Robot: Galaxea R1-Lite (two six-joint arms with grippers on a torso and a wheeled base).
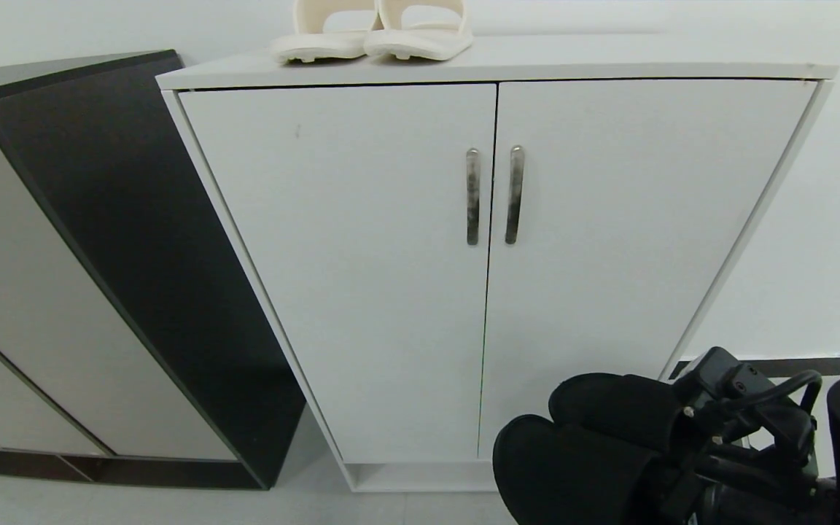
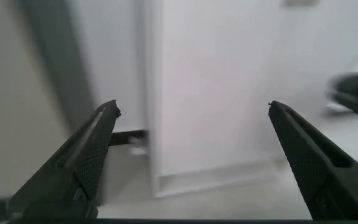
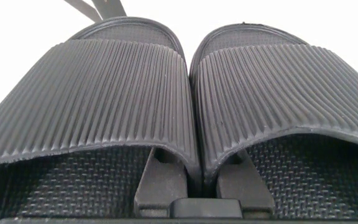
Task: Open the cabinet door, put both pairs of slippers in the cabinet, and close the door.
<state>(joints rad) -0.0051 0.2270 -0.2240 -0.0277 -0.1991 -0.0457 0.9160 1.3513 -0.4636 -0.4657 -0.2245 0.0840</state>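
As wrist view shows, R hand (image 3: 201, 177) clamps blk slippers (image 3: 117, 93); L hand (image 2: 192, 109) wide.

Two white slippers (image 1: 420, 36), two black slippers (image 1: 580, 459), two cabinets (image 1: 362, 292).

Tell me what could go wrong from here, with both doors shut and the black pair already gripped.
The handles sit close together; the open left gripper could catch both.
The black slippers, held by the right gripper low before the right door, may be hit as it swings.
The white slippers sit on the cabinet top; a jolt might drop them.
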